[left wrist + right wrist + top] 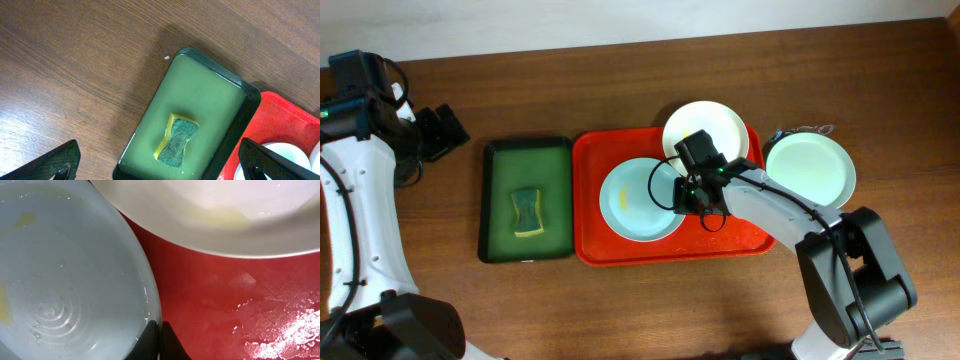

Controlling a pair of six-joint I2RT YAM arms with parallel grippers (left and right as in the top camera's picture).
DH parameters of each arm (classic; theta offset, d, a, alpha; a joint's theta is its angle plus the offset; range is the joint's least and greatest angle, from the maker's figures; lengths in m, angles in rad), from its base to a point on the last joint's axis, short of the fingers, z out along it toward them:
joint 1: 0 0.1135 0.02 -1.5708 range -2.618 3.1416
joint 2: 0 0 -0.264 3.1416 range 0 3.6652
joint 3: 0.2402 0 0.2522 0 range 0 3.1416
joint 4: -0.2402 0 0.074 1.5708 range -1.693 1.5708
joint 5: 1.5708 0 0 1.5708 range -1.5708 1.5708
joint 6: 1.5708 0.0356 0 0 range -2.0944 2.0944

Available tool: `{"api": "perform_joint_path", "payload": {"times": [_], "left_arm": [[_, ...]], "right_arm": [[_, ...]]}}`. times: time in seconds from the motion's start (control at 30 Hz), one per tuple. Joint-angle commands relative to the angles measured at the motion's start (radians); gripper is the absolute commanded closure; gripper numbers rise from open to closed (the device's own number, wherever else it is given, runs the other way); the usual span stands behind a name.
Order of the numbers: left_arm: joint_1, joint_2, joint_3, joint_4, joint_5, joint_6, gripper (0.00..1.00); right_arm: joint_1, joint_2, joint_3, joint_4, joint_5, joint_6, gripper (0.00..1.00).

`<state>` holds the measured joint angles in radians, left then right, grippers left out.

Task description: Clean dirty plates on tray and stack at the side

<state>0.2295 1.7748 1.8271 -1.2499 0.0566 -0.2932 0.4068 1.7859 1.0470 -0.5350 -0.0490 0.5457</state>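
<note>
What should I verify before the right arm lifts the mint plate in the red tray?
1. Right claw shut at the mint plate's rim: ok.
2. Rim truly pinched inside it: cannot tell.
3. Cream plate clear of that plate: cannot tell, they lie close.
4. Left claw open, holding nothing: ok.
5. Sponge free in the green tray: ok.
6. Yellow smears gone from the mint plate: not ok.
</note>
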Motion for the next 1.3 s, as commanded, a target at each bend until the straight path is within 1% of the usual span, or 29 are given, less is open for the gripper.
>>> {"api": "perform_joint_path", "payload": {"times": [0.0,0.1,0.17,0.4,0.43,0.47,0.5,0.57,0.6,0.63,0.67,0.73,0.8,0.83,0.9,0.93,1.0,1.03,1.07,1.1,1.17,1.27], "left_arm": [[0.003,-0.008,0.011,-0.001,0.008,-0.009,0.01],[0.003,-0.008,0.011,0.017,0.006,-0.009,0.01],[0.003,-0.008,0.011,0.104,0.005,-0.007,0.01],[0.003,-0.008,0.011,0.105,0.018,-0.010,0.01],[0.003,-0.008,0.011,0.093,0.051,-0.009,0.01],[0.002,-0.008,0.011,0.035,0.101,-0.009,0.01],[0.002,-0.008,0.008,0.000,0.121,-0.008,0.01],[-0.011,-0.007,-0.011,-0.083,0.119,0.007,0.00],[-0.020,-0.007,-0.021,-0.099,0.119,0.012,0.00],[-0.040,-0.007,-0.048,-0.114,0.119,0.042,0.00],[-0.062,-0.007,-0.084,-0.117,0.118,0.068,0.03],[-0.107,-0.007,-0.159,-0.095,0.066,0.075,0.05],[-0.164,-0.007,-0.261,-0.024,0.047,0.075,0.11],[-0.198,-0.007,-0.335,0.040,0.013,0.082,0.12],[-0.230,-0.007,-0.409,0.114,-0.033,0.082,0.16],[-0.241,-0.007,-0.437,0.150,-0.035,0.082,0.21],[-0.257,-0.007,-0.487,0.224,-0.038,0.082,0.41],[-0.263,-0.007,-0.508,0.257,-0.039,0.082,0.49],[-0.272,-0.007,-0.531,0.295,-0.039,0.087,0.51],[-0.282,-0.007,-0.548,0.329,-0.039,0.112,0.59],[-0.298,-0.007,-0.560,0.364,-0.039,0.135,0.61],[-0.302,-0.006,-0.569,0.380,-0.069,0.142,0.59]], "right_arm": [[0.006,0.007,-0.008,-0.025,0.005,0.000,0.96],[0.006,0.007,-0.008,-0.027,0.005,0.000,0.96],[0.006,0.007,-0.008,-0.027,0.005,0.000,0.96],[0.006,0.007,-0.008,-0.029,0.005,0.000,0.95],[0.006,0.007,-0.008,-0.029,0.005,0.000,0.95],[0.006,0.007,-0.008,-0.029,0.005,0.000,0.96],[0.006,0.007,-0.008,-0.029,0.005,0.000,0.95],[0.006,0.007,-0.008,-0.029,0.005,0.000,0.95],[0.006,0.007,-0.008,-0.029,0.005,0.000,0.95],[0.006,0.007,-0.008,-0.029,0.005,0.000,0.95],[0.006,0.007,-0.008,-0.029,0.005,0.000,0.95],[0.006,0.007,-0.008,-0.029,0.005,0.000,0.95],[0.006,0.007,-0.008,-0.029,0.005,0.000,0.95],[0.006,0.007,-0.008,-0.029,0.005,0.000,0.95],[0.006,0.007,-0.008,-0.029,0.005,0.000,0.95],[0.006,0.007,-0.008,-0.029,0.005,0.000,0.95],[0.006,0.007,-0.008,-0.028,0.005,0.000,0.94],[0.006,0.007,-0.008,-0.026,0.005,0.000,0.94],[0.006,0.007,-0.008,-0.025,0.005,0.000,0.94],[0.006,0.007,-0.008,-0.026,0.005,0.000,0.94],[0.006,0.007,-0.008,-0.025,0.005,0.000,0.95],[0.006,0.007,-0.008,-0.025,0.005,0.000,0.94]]}}
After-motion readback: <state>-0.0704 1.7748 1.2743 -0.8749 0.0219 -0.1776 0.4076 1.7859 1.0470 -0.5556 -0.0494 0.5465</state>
